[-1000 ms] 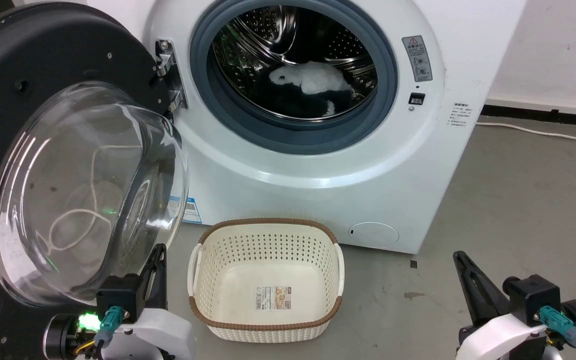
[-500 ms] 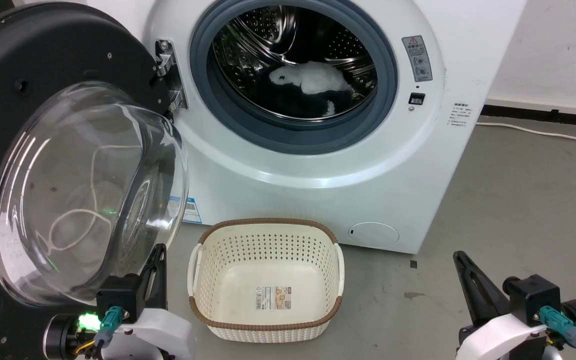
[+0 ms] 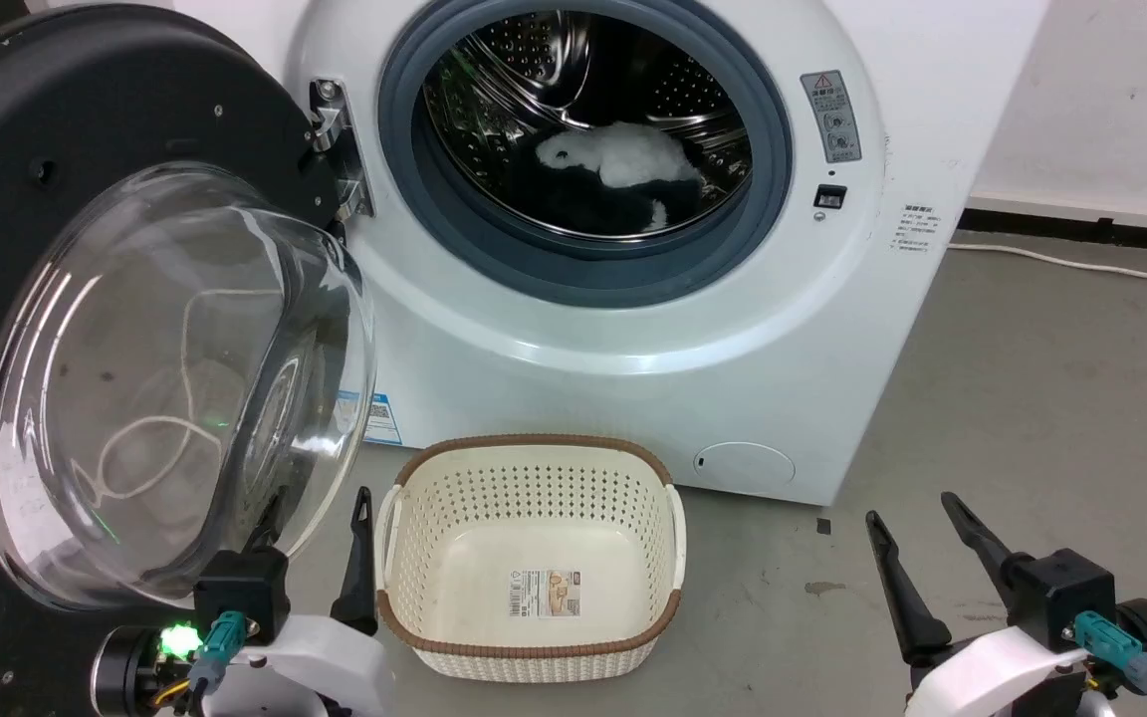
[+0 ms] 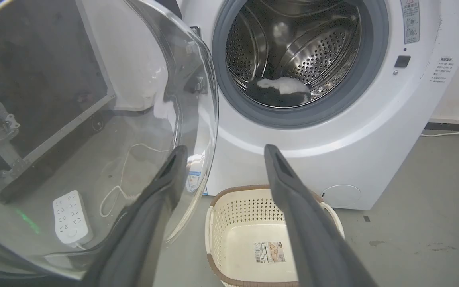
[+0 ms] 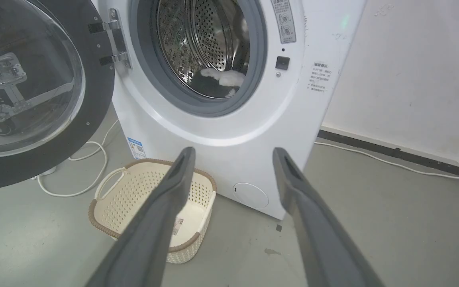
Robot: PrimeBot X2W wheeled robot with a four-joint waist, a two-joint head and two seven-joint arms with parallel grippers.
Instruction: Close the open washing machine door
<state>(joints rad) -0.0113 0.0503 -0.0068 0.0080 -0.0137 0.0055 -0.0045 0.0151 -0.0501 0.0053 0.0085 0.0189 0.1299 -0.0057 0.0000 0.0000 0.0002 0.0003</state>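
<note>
Grey floor [image 3: 1032, 398] and white wall [image 3: 1111, 100] at 2 o'clock are noted; blue sticker [image 3: 381, 418] illegible; left gripper [image 3: 320, 503], right gripper [image 3: 910, 506] spread, empty.

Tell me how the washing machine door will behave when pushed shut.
The washing machine door looks rigid, so it should swing on its metal hinge rather than flex. Its glossy glass bowl may be slippery and could be fragile under a hard knock.

Grey floor [image 3: 1032, 398] under the white washing machine [image 3: 633, 398], cream perforated basket [image 3: 534, 493], white cable [image 3: 1061, 261]
</note>
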